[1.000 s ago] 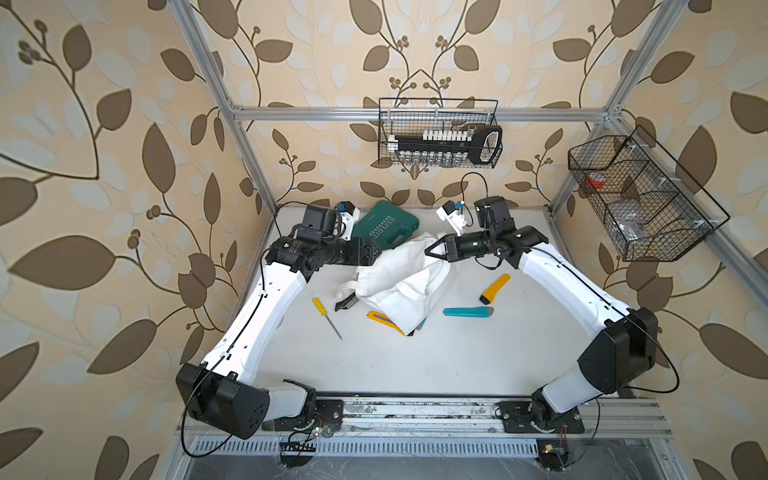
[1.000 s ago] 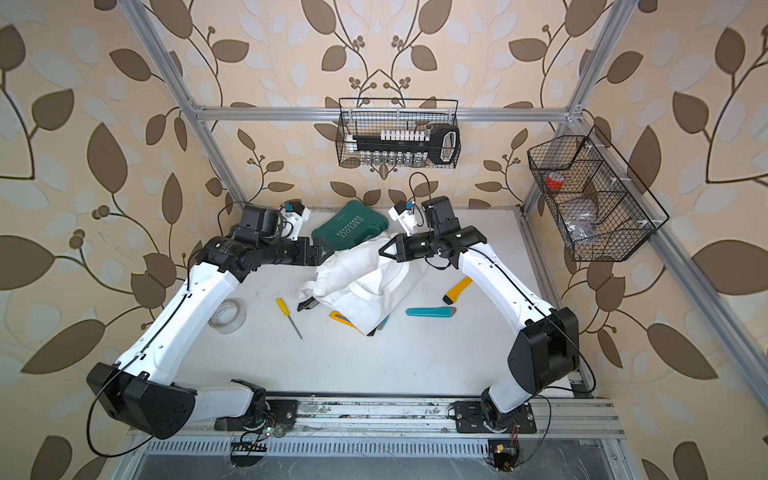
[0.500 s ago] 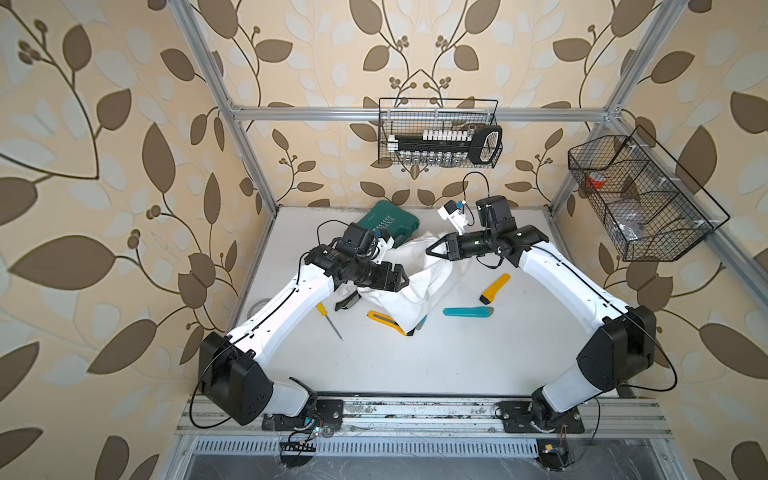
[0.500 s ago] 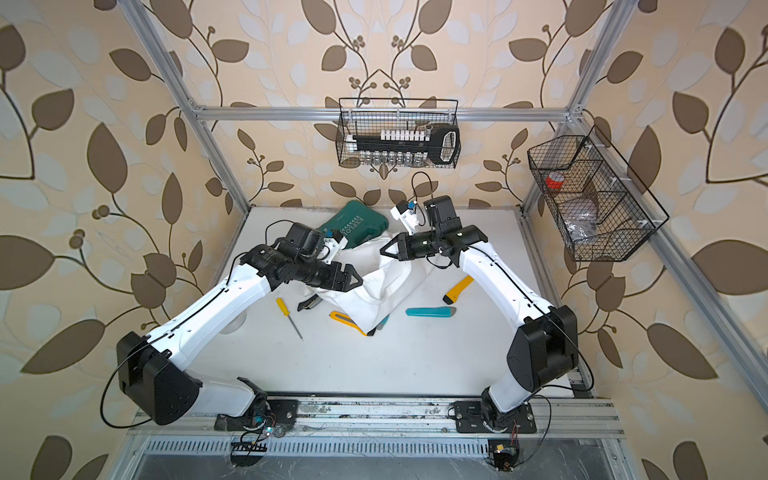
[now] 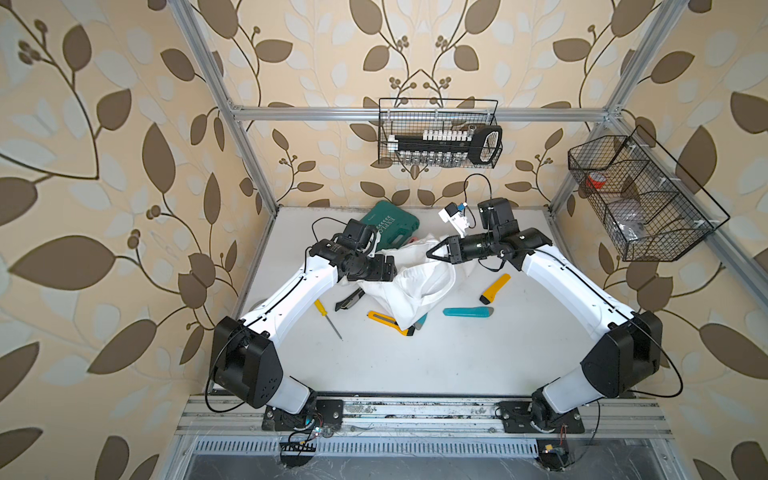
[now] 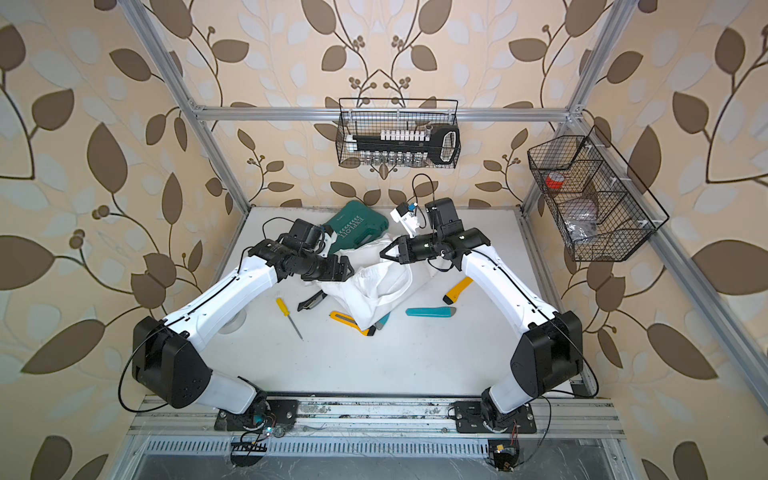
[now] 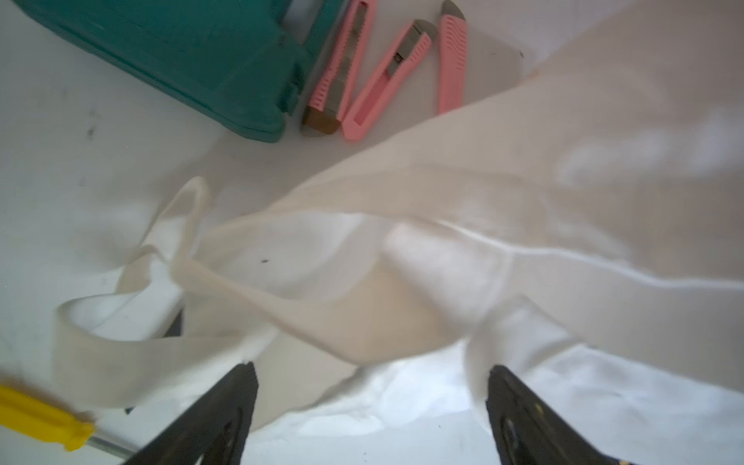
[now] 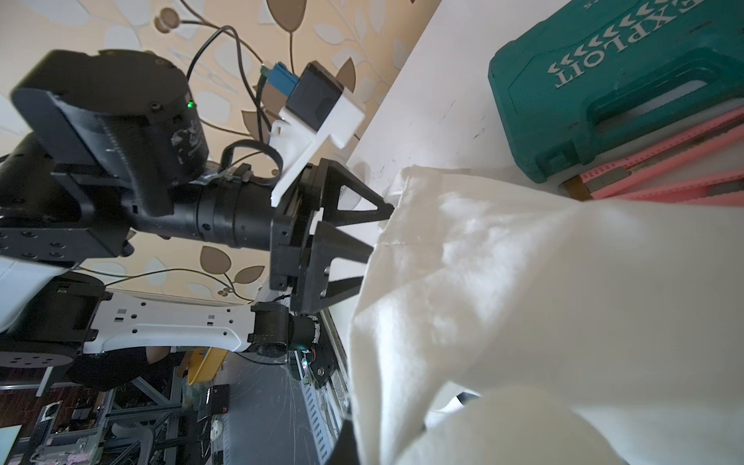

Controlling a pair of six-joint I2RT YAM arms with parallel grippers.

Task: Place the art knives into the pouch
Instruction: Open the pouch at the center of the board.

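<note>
Holding pouch edge lifted mid-bench, right gripper clamped on its cloth | left gripper hanging wide apart at opposite edge, gripping nothing | teal knife and others lying on bench, outside pouch | picking and inserting remaining

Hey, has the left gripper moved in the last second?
Yes. The left gripper moved mainly downward at the pouch.

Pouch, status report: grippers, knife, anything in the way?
Right gripper shut on pouch edge, held raised. Left gripper open, empty, at pouch. No knife held; teal cutter lies beside pouch. Yellow cutter partly under pouch corner.
</note>
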